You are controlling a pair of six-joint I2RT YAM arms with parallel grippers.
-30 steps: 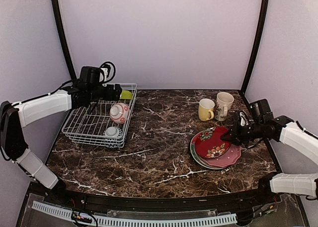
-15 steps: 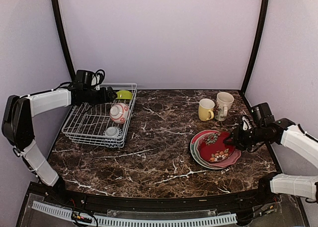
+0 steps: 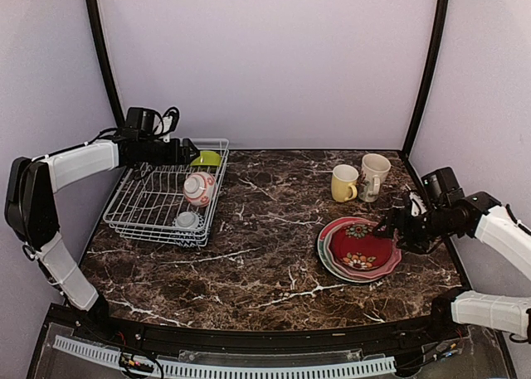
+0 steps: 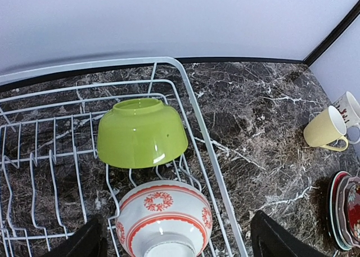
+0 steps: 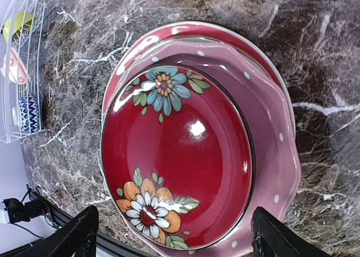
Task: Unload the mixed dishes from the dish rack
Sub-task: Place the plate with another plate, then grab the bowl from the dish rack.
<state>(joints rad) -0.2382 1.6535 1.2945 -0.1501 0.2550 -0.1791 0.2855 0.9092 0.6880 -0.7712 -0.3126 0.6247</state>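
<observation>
The white wire dish rack (image 3: 131, 198) (image 4: 203, 124) stands at the table's left. It holds an upturned lime-green bowl (image 3: 210, 157) (image 4: 142, 132), a red-and-white bowl (image 3: 199, 188) (image 4: 163, 216) and a small striped bowl (image 3: 188, 220). My left gripper (image 3: 187, 153) (image 4: 177, 241) hovers open over the rack's far end, its fingers either side of the red-and-white bowl and apart from it. On the right, a red floral plate (image 3: 358, 245) (image 5: 177, 167) lies on a pink plate (image 5: 271, 156). My right gripper (image 3: 392, 230) (image 5: 174, 235) is open above the plates, holding nothing.
A yellow mug (image 3: 343, 182) (image 4: 326, 129) and a cream patterned mug (image 3: 374, 175) stand at the back right, just behind the plate stack. Dark marble tabletop (image 3: 265, 230) stretches between rack and plates. Black frame posts (image 3: 423, 72) rise at the back corners.
My right gripper has opened and let go of the red floral plate, which now lies flat on the stack. The left gripper has shifted slightly toward the rack's back edge.
</observation>
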